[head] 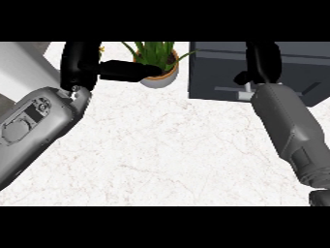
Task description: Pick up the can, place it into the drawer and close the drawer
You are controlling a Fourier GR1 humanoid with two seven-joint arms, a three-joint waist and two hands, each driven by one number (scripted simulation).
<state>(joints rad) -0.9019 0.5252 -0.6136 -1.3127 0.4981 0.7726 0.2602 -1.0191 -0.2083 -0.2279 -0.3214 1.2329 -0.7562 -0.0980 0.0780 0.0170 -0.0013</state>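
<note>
Head view looks steeply down on the white marbled counter [160,155], with both my grey forearms coming up from its near edge.

My left hand [82,60] is raised over the counter's far left part. Its fingers stand straight and relaxed, and the thumb [128,71] sticks out sideways toward the plant [157,60]. It holds nothing. The thumb's tip crosses in front of the plant's pot, though I cannot tell whether it touches the pot or only overlaps it from this angle. The plant itself sits at the far edge, about midway along, green leaves rising out of a pale pot with an orange rim.

My right hand [262,60] is up at the far right, in front of the drawer unit [217,68], a dark grey box standing on the counter's far right corner. A pale handle [232,90] shows low on its front, just left of my wrist. The hand lies straight up along that front, with a small black part jutting left near the handle. I cannot tell whether its fingers are spread or curled, nor whether they hold anything; the hand is dark against the dark box.

I cannot see the can anywhere, and I cannot judge from here whether the drawer stands open or shut.
</note>
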